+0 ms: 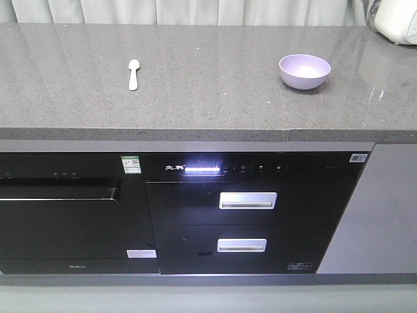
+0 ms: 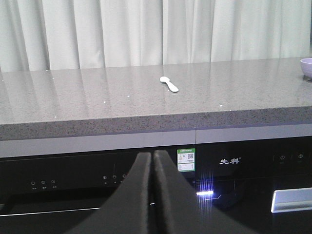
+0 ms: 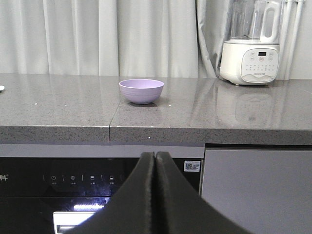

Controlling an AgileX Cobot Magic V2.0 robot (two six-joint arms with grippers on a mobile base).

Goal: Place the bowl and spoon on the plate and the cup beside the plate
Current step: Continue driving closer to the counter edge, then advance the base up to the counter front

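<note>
Sitting upright at the upper right of my front view, the lavender bowl [image 1: 304,71] is well apart from the pale spoon [image 1: 133,74], which lies at upper left on the grey countertop [image 1: 215,98]. I see the left gripper [image 2: 152,157] and right gripper [image 3: 155,157] both pressed closed, holding nothing, higher than the countertop.

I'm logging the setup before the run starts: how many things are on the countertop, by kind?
Bowl: 1
Spoon: 1
White kitchen appliance: 1
Total: 3
</note>
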